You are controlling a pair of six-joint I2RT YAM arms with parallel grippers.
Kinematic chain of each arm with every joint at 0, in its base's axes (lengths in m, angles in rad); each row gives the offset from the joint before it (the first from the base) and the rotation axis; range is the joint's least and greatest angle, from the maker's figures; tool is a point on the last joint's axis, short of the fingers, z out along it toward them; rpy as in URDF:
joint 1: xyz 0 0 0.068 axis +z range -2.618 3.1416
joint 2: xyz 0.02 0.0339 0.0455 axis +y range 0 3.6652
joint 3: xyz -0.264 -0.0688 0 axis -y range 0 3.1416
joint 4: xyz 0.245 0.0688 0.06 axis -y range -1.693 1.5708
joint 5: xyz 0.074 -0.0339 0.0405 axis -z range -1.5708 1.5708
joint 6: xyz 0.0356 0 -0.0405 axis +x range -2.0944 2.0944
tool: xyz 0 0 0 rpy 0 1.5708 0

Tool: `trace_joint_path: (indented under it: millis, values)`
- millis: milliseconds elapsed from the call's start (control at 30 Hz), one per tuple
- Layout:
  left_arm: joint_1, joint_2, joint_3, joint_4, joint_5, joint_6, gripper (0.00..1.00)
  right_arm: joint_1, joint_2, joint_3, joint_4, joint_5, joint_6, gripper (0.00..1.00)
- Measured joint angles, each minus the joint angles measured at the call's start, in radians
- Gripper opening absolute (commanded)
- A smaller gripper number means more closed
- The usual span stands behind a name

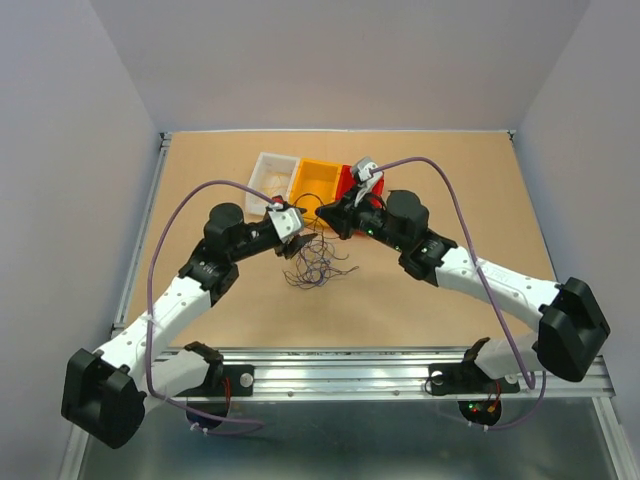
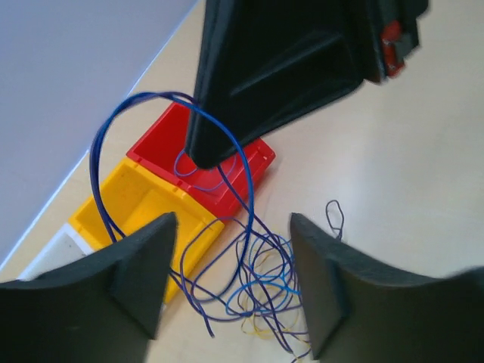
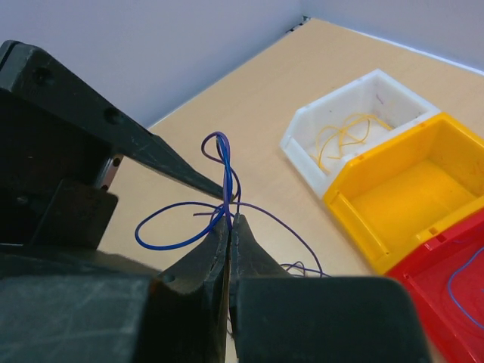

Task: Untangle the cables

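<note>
Strand of blue cable pinched in right end effector, presumably to draw it from tangle at its 6 o'clock; left end effector wide, ungripped.

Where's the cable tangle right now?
Top view: the cable tangle lies mid-table, nearer than the yellow bin, right of the left gripper; the right gripper pinches one blue strand.
</note>
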State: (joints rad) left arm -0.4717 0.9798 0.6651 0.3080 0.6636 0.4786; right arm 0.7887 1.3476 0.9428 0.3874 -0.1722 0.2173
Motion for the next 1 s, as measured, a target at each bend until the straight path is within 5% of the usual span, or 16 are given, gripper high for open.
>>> trace_joint_path:
  millis: [100, 333, 533, 767, 1000]
  values:
    - [-0.025, 0.042, 0.040, -0.001, -0.067, -0.011, 0.00, 0.005, 0.013, 0.013, -0.008, 0.006, 0.000, 0.01]
    - [-0.024, -0.041, 0.095, -0.125, -0.113, -0.039, 0.00, 0.009, 0.011, 0.025, -0.084, 0.215, -0.013, 0.00]
    - [0.011, -0.174, 0.322, -0.325, -0.203, -0.105, 0.00, 0.011, -0.134, -0.024, -0.163, 0.526, -0.012, 0.00]
    - [0.030, -0.353, 0.465, -0.382, -0.786, -0.102, 0.00, 0.011, -0.468, -0.156, -0.216, 0.921, 0.002, 0.00]
    - [0.031, -0.407, 0.482, -0.327, -1.170, -0.008, 0.00, 0.010, -0.768, -0.275, -0.272, 1.141, 0.017, 0.01]
